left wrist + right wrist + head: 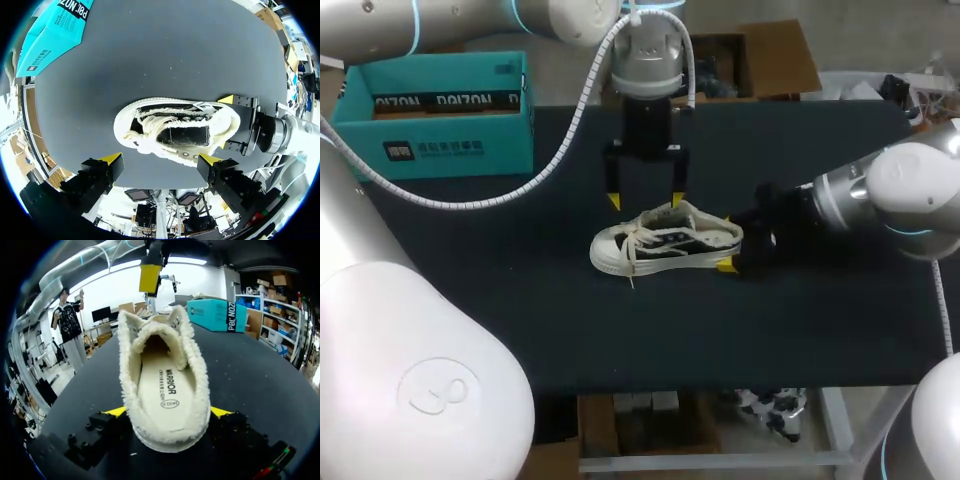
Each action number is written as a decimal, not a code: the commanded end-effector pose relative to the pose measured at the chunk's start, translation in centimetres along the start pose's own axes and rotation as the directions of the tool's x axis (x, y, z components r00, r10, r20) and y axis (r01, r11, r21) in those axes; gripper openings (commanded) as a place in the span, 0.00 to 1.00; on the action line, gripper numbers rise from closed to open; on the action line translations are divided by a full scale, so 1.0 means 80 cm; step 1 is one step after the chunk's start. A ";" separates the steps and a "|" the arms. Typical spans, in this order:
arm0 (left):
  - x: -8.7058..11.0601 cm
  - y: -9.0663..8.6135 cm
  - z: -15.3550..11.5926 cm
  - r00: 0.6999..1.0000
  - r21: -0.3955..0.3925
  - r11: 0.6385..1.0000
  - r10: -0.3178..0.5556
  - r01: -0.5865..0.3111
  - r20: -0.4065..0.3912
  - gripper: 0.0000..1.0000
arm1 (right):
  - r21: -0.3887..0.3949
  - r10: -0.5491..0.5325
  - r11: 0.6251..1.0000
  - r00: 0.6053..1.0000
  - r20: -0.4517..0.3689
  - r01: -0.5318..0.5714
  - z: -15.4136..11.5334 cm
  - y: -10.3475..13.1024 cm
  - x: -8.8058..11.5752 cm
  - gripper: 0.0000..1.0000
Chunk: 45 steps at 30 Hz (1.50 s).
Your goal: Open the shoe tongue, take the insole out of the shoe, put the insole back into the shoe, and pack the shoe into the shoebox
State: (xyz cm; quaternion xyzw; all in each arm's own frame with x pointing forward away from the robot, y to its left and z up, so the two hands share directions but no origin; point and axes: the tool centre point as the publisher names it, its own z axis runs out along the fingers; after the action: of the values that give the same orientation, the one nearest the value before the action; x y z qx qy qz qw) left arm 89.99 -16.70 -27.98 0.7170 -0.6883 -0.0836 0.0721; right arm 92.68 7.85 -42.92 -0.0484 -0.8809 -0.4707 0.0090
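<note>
The shoe (665,240) stands near the middle of the table, its toe toward the left edge and the insole (162,390) inside. The right gripper (169,411) is open around the heel. The left gripper (645,200) hangs over the shoe with its fingers spread. I think it should come down at the laces, pinch only the tongue (159,332) and pull it toward the toe, while the open right gripper stays around the heel.
</note>
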 end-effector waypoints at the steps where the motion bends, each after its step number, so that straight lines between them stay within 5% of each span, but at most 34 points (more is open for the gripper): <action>1: 0.007 -0.003 0.003 1.000 -0.005 1.000 -0.001 0.001 0.009 1.00 | -0.006 -0.003 1.000 1.000 -0.009 0.003 0.005 -0.005 -0.004 0.00; 10: 0.041 0.005 0.003 0.996 -0.008 0.999 0.036 -0.036 0.076 1.00 | 0.010 0.007 1.000 1.000 -0.009 -0.007 0.012 -0.010 -0.007 0.00; 19: 0.077 -0.022 0.027 0.990 -0.086 0.996 0.016 -0.003 0.143 1.00 | 0.010 0.007 1.000 1.000 -0.009 -0.007 0.012 -0.010 -0.007 0.00; 22: 0.081 -0.030 0.034 0.988 -0.103 0.995 0.013 0.003 0.153 0.91 | 0.010 0.007 1.000 1.000 -0.009 -0.007 0.012 -0.010 -0.007 0.00; 25: 0.085 -0.032 0.043 0.986 -0.114 0.993 0.012 0.007 0.168 0.69 | 0.010 0.007 1.000 1.000 -0.009 -0.007 0.012 -0.010 -0.007 0.00; 34: 0.088 -0.029 0.058 0.972 -0.138 0.990 0.003 0.030 0.234 0.68 | 0.010 0.007 1.000 1.000 -0.009 -0.007 0.012 -0.010 -0.007 0.00; 38: 0.083 -0.028 0.060 0.971 -0.141 0.989 -0.005 0.040 0.240 0.37 | 0.010 0.007 1.000 1.000 -0.009 -0.007 0.012 -0.010 -0.007 0.00; 40: 0.080 -0.027 0.059 0.971 -0.145 0.989 -0.007 0.043 0.239 0.00 | 0.010 0.007 1.000 1.000 -0.009 -0.007 0.012 -0.010 -0.007 0.00; 45: 0.072 -0.020 0.053 0.975 -0.137 0.990 -0.011 0.043 0.223 0.00 | 0.010 0.007 1.000 1.000 -0.009 -0.007 0.012 -0.010 -0.007 0.00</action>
State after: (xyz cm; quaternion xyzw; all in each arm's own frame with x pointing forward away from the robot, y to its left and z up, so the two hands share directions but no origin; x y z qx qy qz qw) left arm 91.05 -22.53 -33.04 0.7045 -0.6740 -0.2175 0.0462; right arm 92.84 7.88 -43.19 -0.0498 -0.8833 -0.4659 0.0134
